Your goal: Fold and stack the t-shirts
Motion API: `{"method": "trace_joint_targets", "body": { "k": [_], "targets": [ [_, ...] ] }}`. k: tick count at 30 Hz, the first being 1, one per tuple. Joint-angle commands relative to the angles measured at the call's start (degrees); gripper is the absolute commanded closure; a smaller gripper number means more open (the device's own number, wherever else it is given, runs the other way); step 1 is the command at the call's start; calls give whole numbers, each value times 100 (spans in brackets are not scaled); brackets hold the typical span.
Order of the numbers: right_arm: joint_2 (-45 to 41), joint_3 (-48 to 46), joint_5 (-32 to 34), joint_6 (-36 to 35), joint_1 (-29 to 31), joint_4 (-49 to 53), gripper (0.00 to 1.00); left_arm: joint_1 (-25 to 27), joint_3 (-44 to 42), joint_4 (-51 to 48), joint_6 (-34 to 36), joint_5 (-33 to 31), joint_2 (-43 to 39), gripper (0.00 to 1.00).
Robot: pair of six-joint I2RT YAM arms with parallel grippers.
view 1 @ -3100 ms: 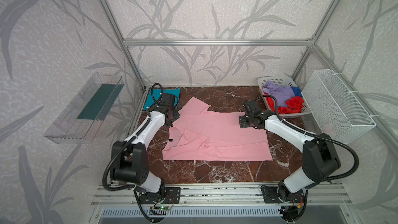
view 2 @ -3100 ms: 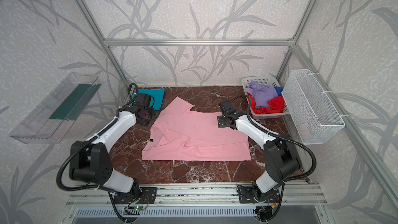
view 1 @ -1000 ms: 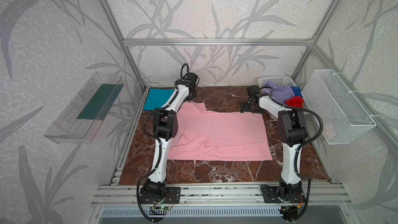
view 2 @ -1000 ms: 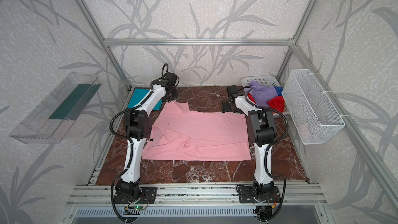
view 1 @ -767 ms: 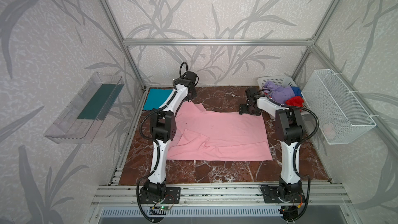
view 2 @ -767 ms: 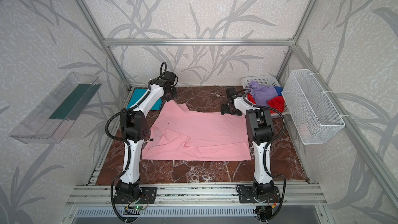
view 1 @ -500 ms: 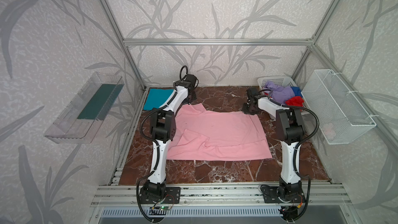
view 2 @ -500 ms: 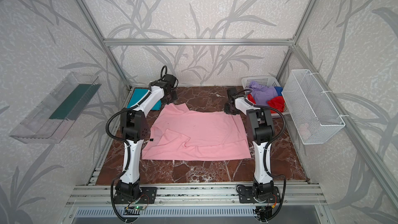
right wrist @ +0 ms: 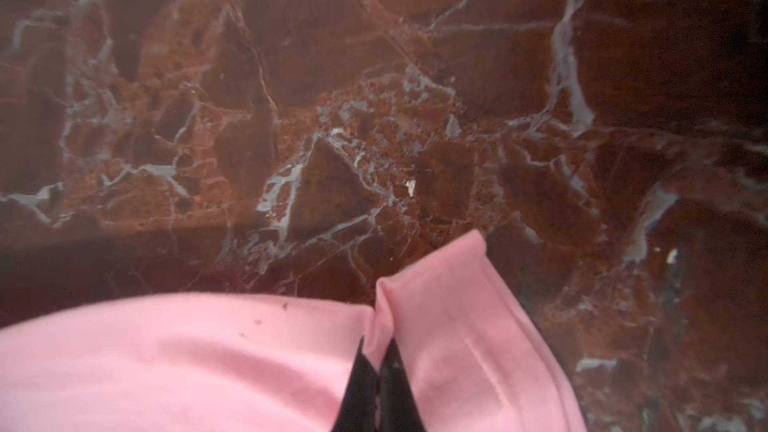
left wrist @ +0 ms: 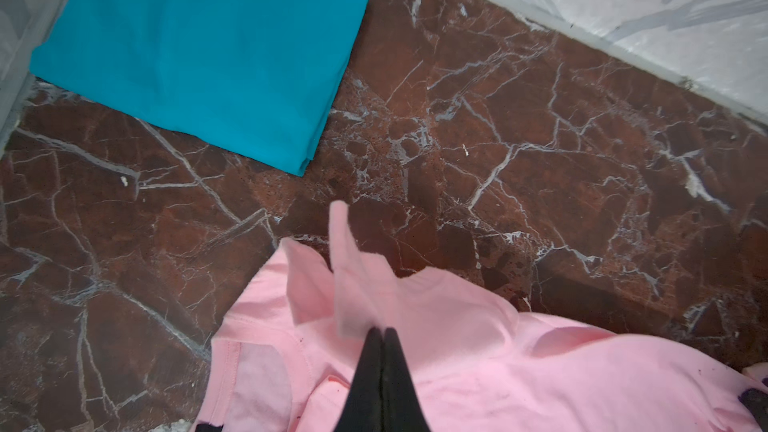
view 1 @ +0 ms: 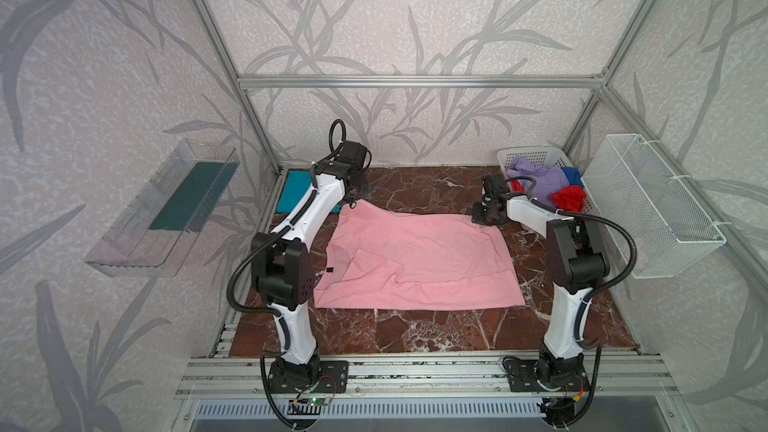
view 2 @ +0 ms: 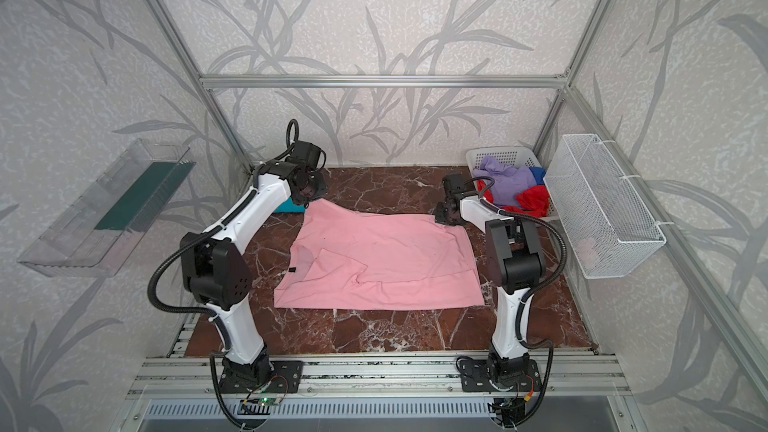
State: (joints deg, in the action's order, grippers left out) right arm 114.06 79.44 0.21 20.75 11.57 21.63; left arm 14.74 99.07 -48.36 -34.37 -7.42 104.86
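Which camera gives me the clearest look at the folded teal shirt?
The left wrist view: the teal shirt shows almost whole, folded flat. In both top views the left arm hides part of the shirt. The right wrist view misses it.

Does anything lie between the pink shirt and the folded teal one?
Nothing visible does. Only table shows between the pink shirt and the teal shirt; the left hand and right hand each pinch the pink shirt's far edge.

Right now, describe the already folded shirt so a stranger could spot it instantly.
Look at the marble table, its far left corner. The teal shirt lies there as a flat folded rectangle; the pink shirt beside it is spread open.
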Motion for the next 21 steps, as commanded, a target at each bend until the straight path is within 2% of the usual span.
{"method": "trace_joint_targets", "body": {
  "k": [1,9,21],
  "targets": [
    [-478,-394,154,16,-19,-413,99,-12,-508,115,-144,-149,-387,100],
    [-1233,-1402,346,130,-19,-1033,100,-5,-1358,16,-346,-156,-1097,100],
    [-1597,-2124,269,289,-15,-1199,100,11,-2928,-191,-709,2,-1983,100]
  ]
}}
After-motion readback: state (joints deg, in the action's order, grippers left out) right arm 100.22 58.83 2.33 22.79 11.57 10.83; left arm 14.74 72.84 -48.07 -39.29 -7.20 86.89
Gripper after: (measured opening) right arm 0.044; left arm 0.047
